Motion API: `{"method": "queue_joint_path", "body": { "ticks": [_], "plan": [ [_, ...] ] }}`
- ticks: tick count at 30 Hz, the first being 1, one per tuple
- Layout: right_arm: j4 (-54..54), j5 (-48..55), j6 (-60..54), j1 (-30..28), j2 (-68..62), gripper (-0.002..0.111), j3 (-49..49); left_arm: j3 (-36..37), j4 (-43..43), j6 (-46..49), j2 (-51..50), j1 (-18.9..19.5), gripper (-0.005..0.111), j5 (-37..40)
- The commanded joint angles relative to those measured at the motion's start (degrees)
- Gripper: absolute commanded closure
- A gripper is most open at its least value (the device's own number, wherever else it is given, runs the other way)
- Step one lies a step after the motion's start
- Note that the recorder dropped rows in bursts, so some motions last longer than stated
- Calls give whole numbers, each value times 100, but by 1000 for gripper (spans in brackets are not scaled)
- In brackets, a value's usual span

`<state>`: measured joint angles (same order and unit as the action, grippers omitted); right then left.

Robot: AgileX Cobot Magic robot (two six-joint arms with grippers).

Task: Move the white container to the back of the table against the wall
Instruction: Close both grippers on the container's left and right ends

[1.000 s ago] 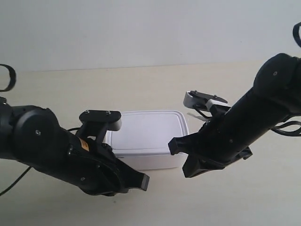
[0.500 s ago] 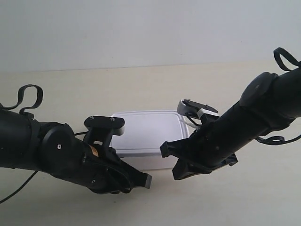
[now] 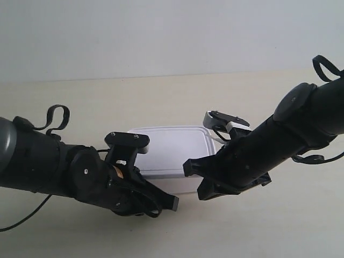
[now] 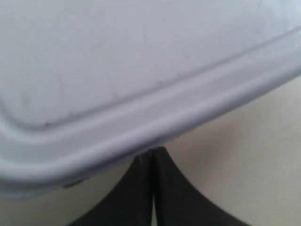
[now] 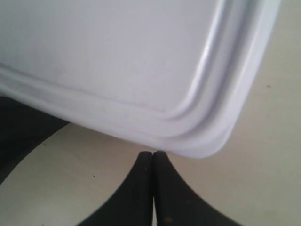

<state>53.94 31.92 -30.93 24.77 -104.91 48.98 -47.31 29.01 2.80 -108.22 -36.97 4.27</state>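
**Box lies between my jaws and the wall**

- The white box (image 3: pixel 172 148) sits mid-table (image 3: pixel 161 97), with bare top between the box and the wall (image 3: pixel 161 37). Not yet at the back.
- Its long sides run parallel to the wall. The push goes across its short axis.
- Left gripper (image 4: pixel 152 157): jaws pressed together, nothing held. Its tip is at the rim of the box's long side that faces away from the wall, part-way along it.
- Right gripper (image 5: pixel 153 157): jaws also pressed together and empty, tip just off a rounded corner of that same side.
- I cannot tell whether either tip is touching the box.
- My judgement: both arms are equally near. The right one is off-centre at the corner, so uneven pushing could turn the box.
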Motion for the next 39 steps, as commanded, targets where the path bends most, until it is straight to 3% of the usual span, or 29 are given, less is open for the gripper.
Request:
{"method": "queue_joint_path", "body": {
  "ticks": [1,15,39],
  "plan": [
    [15,-47,-73,20,10,108,4,-181,-37,-2,-119,-6,107,-102],
    [57,-295,-60,20,10,108,4,-235,-467,67,-129,336,107,-427],
    [311,-698,-90,20,10,108,7,-235,-467,136,-129,337,107,-738]
  ]
}}
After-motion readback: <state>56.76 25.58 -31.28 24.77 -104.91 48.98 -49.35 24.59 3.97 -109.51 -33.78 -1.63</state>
